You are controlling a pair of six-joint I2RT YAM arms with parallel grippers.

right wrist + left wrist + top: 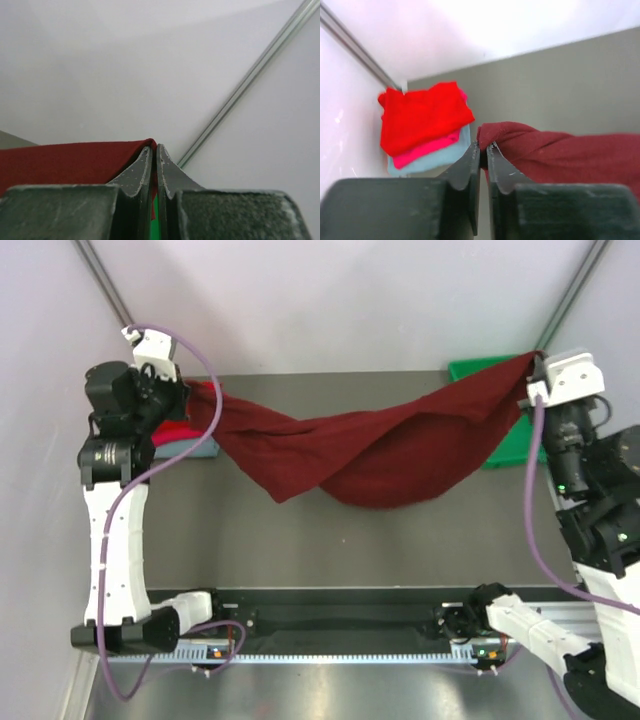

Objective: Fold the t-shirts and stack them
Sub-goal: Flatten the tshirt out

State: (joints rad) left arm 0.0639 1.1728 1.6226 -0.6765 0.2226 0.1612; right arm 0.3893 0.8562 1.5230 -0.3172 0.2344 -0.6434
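Enclosure: plain white walls [330, 300], with a metal rod [100, 280] running up the far-left corner and a second rod [580, 280] up the far-right one. The work surface is a matt grey table [400, 550], with a black rail [340, 625] along its near edge where both arm bases sit. At the far left of the table, against the wall, lies a folded stack: a bright red shirt [422, 117] on top, a pink shirt [427, 149] showing beneath its edge, and a grey-blue shirt [440, 159] at the bottom. Just to the right of the stack, the left gripper [483, 147] is raised above the table, its fingers pressed close with only a thin slit between them and a bunched corner of the maroon shirt [370, 455] caught at the tips. The maroon shirt is unfolded and hangs as a wrinkled swag across the far half of the table. Its lower folds droop towards the table near the middle (contact cannot be confirmed from above). Its right end rises to the right gripper [153, 146], whose fingers are pressed together on a flat edge of the cloth, above the green tray [478, 370] in the far-right corner.
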